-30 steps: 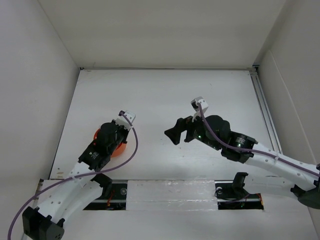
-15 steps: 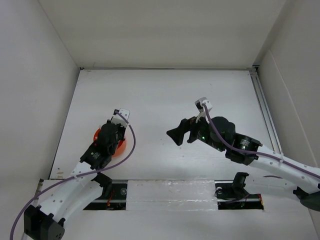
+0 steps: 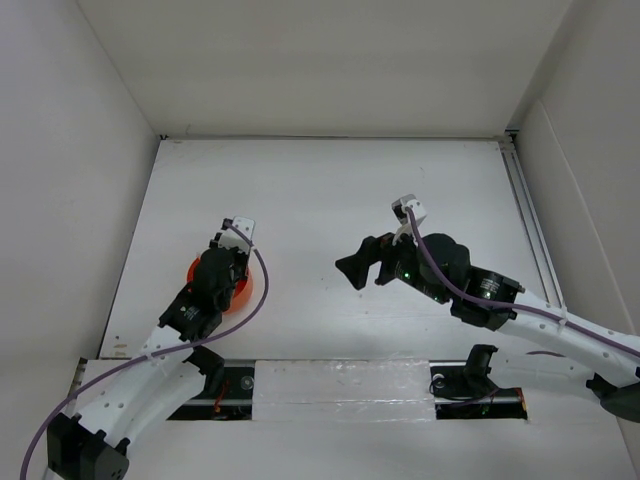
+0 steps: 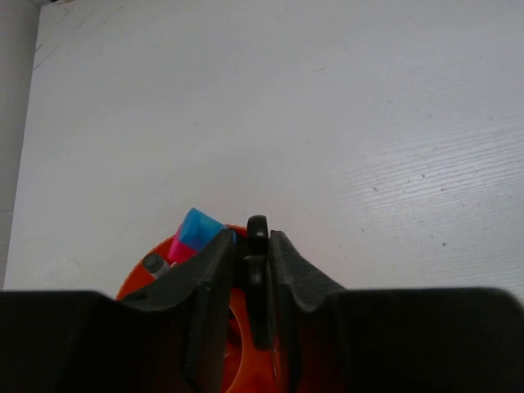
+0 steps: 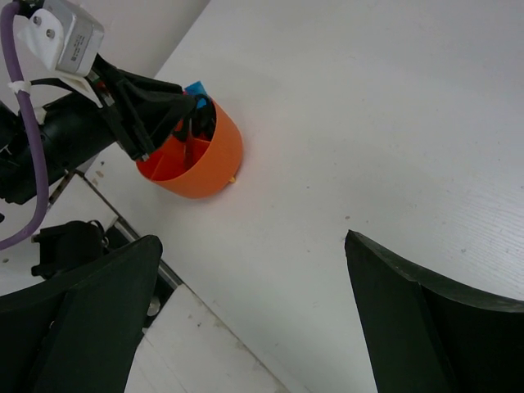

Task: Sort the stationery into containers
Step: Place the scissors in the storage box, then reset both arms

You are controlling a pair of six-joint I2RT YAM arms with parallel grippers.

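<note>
My left tool (image 4: 256, 246) hangs right over the orange cup (image 5: 196, 164). Its jaws are narrow about 1 pair of black-handled scissors, which stands upright into a compartment. Whether they pinch it or stand free of it, I cannot tell. I judge the upright pose suits a straight drop. A blue-capped marker (image 4: 199, 230) already leans inside. Further out, my right tool (image 5: 252, 254) hovers wide open and empty over the worktop (image 3: 330, 190), likely parked away from the cup.

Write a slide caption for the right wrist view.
Left claw poised over the orange cup, a blue cap showing inside, framed by the right claw with fingers wide open.
</note>
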